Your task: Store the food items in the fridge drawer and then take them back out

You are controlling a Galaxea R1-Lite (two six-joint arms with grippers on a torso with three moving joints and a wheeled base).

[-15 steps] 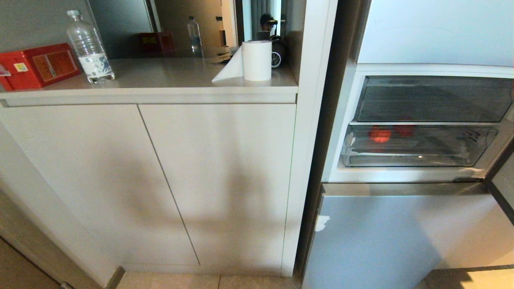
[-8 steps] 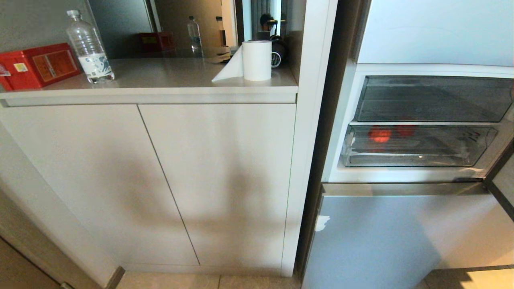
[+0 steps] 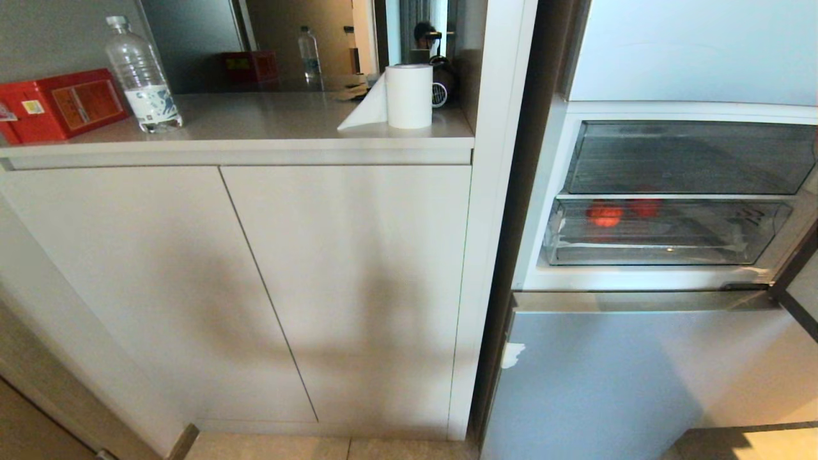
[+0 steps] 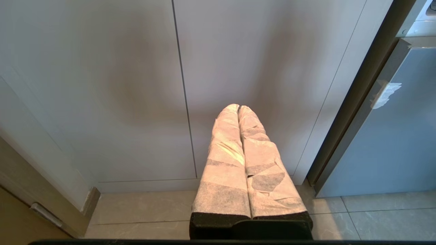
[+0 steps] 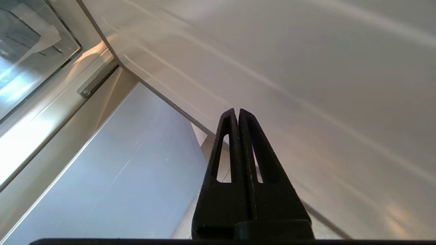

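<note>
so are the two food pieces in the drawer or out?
In. Both red pieces sit inside the clear lower drawer, seen through its front; neither gripper holds anything.

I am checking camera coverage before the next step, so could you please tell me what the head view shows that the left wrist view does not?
Only the head view shows the open fridge compartment: the fridge drawer pushed in, two red food items behind its clear front, a shallower drawer above. It also shows the countertop with a water bottle, red box and paper roll.

Only the left wrist view shows the left gripper, shut and empty, pointing at the white cabinet doors.

Both show the white cabinet doors and the blue-grey lower fridge door.
</note>
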